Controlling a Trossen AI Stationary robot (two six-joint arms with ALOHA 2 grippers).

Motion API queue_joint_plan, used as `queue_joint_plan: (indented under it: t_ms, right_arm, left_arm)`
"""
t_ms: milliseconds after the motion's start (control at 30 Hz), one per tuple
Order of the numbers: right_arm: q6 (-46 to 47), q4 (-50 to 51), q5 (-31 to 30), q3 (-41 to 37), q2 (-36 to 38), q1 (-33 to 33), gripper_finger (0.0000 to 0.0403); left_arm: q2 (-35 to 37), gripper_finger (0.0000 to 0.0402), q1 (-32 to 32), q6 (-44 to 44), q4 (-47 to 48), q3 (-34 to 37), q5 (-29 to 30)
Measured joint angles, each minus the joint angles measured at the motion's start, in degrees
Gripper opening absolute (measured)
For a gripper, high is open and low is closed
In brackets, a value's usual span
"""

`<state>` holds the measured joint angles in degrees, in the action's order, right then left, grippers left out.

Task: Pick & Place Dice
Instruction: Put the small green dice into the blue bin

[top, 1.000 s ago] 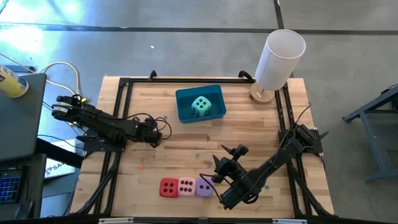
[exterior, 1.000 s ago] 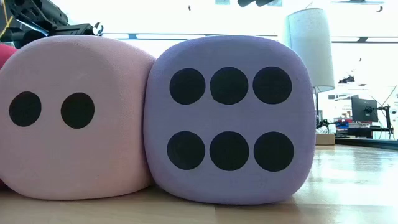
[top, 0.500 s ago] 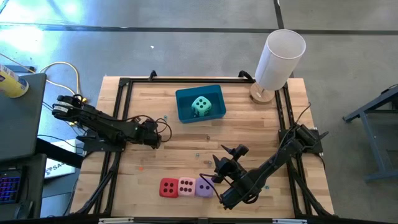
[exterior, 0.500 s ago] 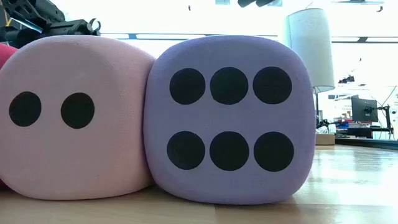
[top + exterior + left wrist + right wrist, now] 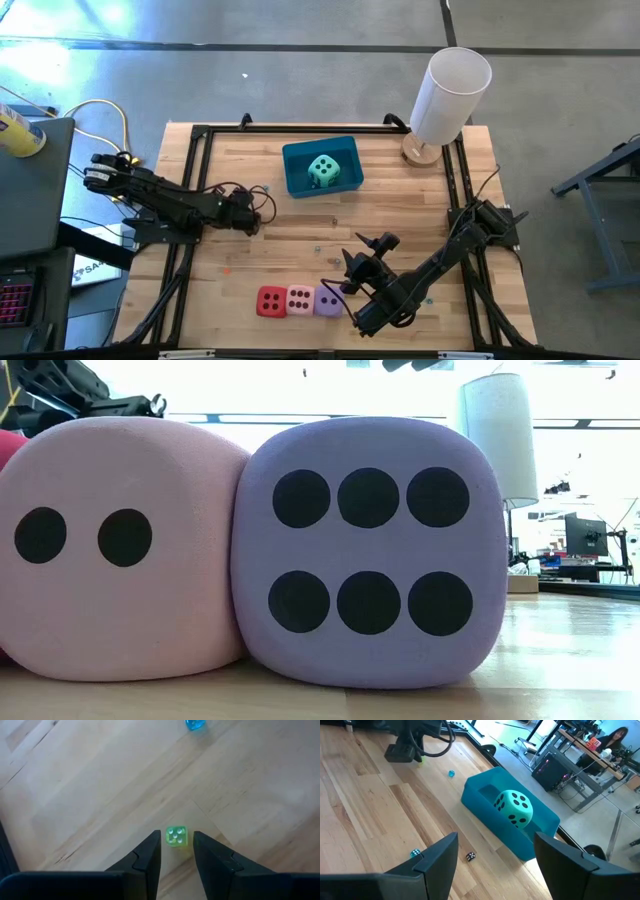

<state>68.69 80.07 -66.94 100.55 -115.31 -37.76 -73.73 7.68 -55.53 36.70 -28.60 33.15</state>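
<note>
Three dice stand in a row on the table near its front edge: red (image 5: 270,300), pink (image 5: 300,299) and purple (image 5: 328,300). The pink die (image 5: 120,550) and the purple die (image 5: 370,550) touch side by side. The teal-green die (image 5: 323,170) lies in the blue bin (image 5: 296,180) at the far middle. My right gripper (image 5: 495,850) hovers open, just right of the purple die, pointing toward the bin (image 5: 480,805). My left gripper (image 5: 177,846) is low over the table's left part, narrowly open, with a tiny green die (image 5: 176,836) between its fingertips, untouched.
A white cylinder (image 5: 450,95) stands on a wooden base at the far right corner. Tiny dice lie on the wood: two blue ones (image 5: 451,773), (image 5: 414,853) and a dark one (image 5: 470,856). A black frame (image 5: 200,135) runs round the table's edge.
</note>
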Motion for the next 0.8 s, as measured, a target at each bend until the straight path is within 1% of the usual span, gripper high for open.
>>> queue_joint_plan:
  t_ms: [800]
  right_arm:
    - [0.00,-0.17,0.04,-0.02,0.00,0.00,0.0249]
  left_arm:
    - [0.01,0.0108,-0.28,0.16,-0.25,-0.02,-0.62]
